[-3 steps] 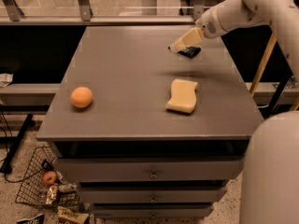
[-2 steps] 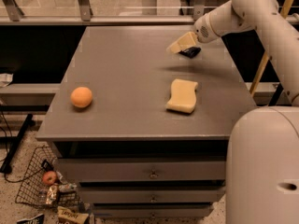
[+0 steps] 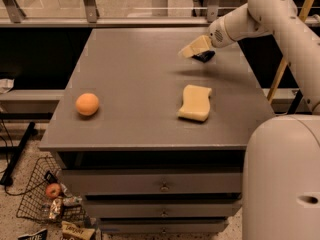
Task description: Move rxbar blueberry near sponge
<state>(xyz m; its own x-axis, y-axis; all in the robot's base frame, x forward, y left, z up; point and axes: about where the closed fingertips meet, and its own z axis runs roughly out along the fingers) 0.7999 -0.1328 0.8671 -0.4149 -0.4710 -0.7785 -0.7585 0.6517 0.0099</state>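
The pale yellow wavy-edged sponge (image 3: pixel 195 102) lies flat on the right half of the grey table (image 3: pixel 135 74). My gripper (image 3: pixel 196 49) hangs over the table's far right part, well behind the sponge, with its cream fingers (image 3: pixel 192 48) pointing left. A small dark navy thing, the rxbar blueberry (image 3: pixel 204 57), shows just under and behind the fingers. The bar rests on the table and is not held.
A round orange fruit (image 3: pixel 87 104) sits near the table's front left. The table has drawers below. A wire basket (image 3: pixel 42 196) with an apple and snack packets stands on the floor at the lower left. My white base (image 3: pixel 282 179) fills the lower right.
The arm and gripper have stayed over the far right of the table with only a slight shift. The sponge and the orange have not moved.
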